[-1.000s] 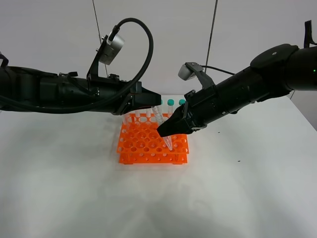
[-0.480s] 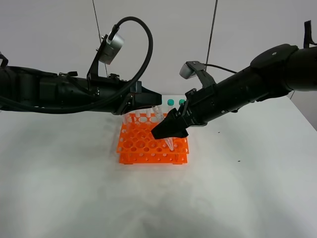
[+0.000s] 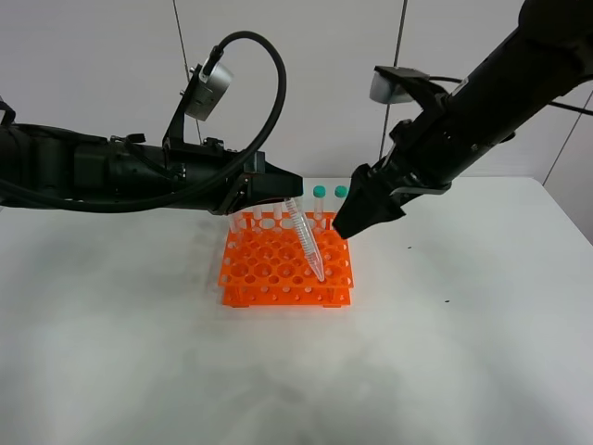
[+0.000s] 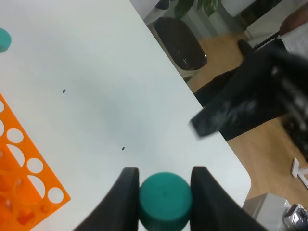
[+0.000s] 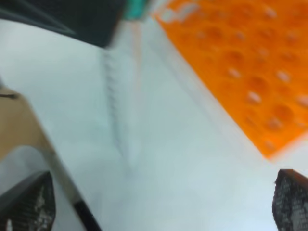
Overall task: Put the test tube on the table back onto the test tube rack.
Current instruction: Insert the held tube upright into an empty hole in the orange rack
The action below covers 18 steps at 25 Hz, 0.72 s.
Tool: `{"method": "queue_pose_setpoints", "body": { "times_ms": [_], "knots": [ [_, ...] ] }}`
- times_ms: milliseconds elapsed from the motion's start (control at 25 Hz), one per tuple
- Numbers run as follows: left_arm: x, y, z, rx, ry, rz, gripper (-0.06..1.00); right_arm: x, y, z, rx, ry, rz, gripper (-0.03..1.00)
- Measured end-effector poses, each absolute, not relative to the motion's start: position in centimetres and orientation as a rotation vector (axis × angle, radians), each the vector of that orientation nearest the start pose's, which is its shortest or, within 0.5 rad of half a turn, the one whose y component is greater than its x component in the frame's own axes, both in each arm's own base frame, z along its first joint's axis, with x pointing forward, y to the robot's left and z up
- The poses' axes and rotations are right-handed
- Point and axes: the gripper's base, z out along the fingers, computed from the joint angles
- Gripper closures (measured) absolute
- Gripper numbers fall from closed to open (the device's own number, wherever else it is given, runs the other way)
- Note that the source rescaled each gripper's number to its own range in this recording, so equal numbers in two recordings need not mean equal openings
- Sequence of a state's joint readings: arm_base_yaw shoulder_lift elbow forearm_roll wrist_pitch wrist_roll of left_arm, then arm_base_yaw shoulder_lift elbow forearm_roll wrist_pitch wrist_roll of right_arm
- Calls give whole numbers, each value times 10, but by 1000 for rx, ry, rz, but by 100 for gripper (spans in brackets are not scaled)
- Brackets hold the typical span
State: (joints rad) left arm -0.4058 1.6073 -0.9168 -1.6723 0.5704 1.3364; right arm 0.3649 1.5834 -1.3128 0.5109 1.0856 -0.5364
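Note:
The test tube (image 3: 307, 238) hangs tilted over the orange test tube rack (image 3: 264, 271), with its pointed tip at a hole near the rack's front right. My left gripper (image 3: 289, 191) is shut on its teal cap; the left wrist view shows the cap (image 4: 165, 199) between the two fingers (image 4: 126, 192). My right gripper (image 3: 346, 224) is open and empty, above and to the right of the rack and apart from the tube. The right wrist view shows the blurred tube (image 5: 120, 96) and the rack (image 5: 240, 57).
Two teal-capped tubes (image 3: 330, 193) stand in the rack's back right, and other tubes stand along the back row (image 3: 250, 219). The white table (image 3: 139, 362) spreads around the rack. The left wrist view shows the table edge (image 4: 231, 159), with floor beyond.
My right gripper has drawn back from the tube's lower part, rising up and to the right. The left gripper still holds the tube, which is now in plain view.

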Motion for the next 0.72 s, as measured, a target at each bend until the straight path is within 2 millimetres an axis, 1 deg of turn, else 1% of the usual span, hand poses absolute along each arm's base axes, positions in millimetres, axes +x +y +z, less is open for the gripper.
{"method": "queue_pose_setpoints", "body": {
  "times_ms": [80,200,280,400,560,720],
  "knots": [
    [287,-177,240,413,2153,-1041,92,289,143,306,-888,2625,511,-3],
    [287,-177,240,413,2153,-1041,92,298,131,299,-726,2711,325,-3],
    [287,-177,240,413,2153,-1041,92,305,125,293,-633,2737,281,-3],
    [287,-177,240,413,2153,-1041,92,318,109,285,-524,2758,254,-3],
    [287,-177,240,413,2153,-1041,92,330,72,280,-392,2789,176,-3],
    [287,-177,240,412,2154,-1042,92,333,28,279,-242,2845,110,-3]
  ]
}}
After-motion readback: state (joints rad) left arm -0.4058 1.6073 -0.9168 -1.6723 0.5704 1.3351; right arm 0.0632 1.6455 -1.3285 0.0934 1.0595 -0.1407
